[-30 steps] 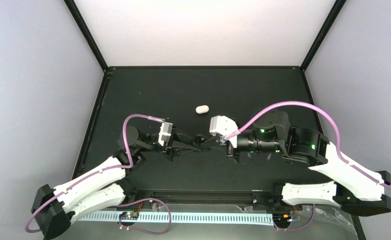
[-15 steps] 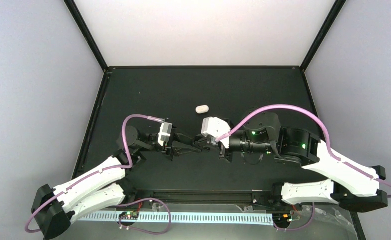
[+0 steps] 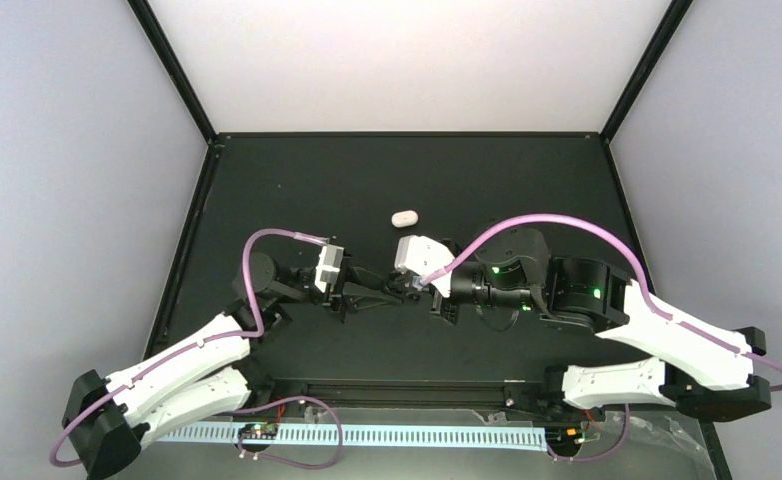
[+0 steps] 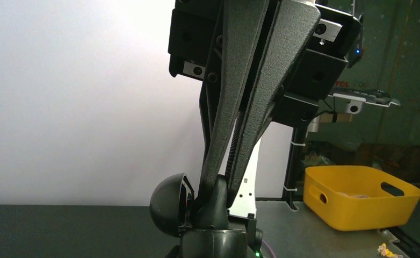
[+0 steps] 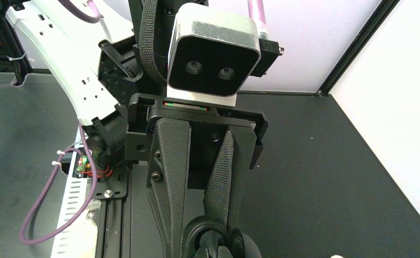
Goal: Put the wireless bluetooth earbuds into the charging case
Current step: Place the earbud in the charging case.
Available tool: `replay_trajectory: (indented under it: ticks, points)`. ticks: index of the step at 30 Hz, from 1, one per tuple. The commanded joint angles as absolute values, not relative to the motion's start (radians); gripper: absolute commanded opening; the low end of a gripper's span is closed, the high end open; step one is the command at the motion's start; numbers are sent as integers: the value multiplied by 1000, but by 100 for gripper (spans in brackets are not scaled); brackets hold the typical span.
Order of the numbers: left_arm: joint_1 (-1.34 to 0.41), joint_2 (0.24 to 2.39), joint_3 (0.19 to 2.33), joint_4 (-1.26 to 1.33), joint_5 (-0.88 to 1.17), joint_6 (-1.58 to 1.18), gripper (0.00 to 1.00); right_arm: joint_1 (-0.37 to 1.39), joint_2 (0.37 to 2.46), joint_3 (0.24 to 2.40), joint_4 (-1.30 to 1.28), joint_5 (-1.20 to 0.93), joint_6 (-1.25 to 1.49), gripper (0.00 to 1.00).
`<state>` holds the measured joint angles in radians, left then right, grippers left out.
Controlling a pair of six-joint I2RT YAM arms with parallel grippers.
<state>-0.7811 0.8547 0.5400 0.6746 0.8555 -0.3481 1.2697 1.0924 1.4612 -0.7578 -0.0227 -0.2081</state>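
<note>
Firstly, the earbuds: they are too small to pick out in any view, so I cannot state their place. A black rounded shell (image 4: 170,207), dome-shaped with a flat ridged face turned toward the fingertips, sits at the point where my two grippers meet. The left wrist view shows it touching the tips, on their left side. Whether it is the charging case, I cannot tell.

Left gripper (image 3: 395,292): my fingers are drawn together and point right, toward the other arm, with the tips at the shell. Whether they pinch the shell is not visible.

Right gripper (image 3: 417,286): my fingers are fully together and point left, meeting the left gripper's tips nose to nose. In the left wrist view these fingers (image 4: 240,64) narrow to a closed wedge that ends just beside the shell. In the right wrist view the left gripper's fingers likewise converge on a dark round mass at the bottom edge.

A white oval piece (image 3: 404,218) lies flat on the black table (image 3: 297,190), beyond the meeting point and apart from both grippers. Off the table, in the background of the left wrist view, a yellow bin (image 4: 358,209) stands on a grey surface.
</note>
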Motion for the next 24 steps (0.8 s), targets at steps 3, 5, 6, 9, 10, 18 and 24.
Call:
replay_trajectory:
  ticks: [3,5,6,9,10,18,24]
  points:
    - [-788,833,576,712,868,-346,2,1281,1106,1452,-753,20,-216,1]
    - [-788,833,576,712,867,-346,2,1287,1110,1451,-753,21,-216,1]
    - [-789,833,577,714,866,-347,2,1289,1110,1450,-753,24,-216,1]
    - [-788,834,577,730,861,-358,1,1296,1113,1444,-745,36,-210,1]
    - [-788,836,577,740,860,-365,2,1297,1112,1441,-740,41,-206,1]
    - [-790,871,549,931,829,-489,2,1298,1097,1438,-688,75,-157,1]
    - [-797,883,559,981,818,-523,1,1300,1099,1440,-687,80,-132,1]
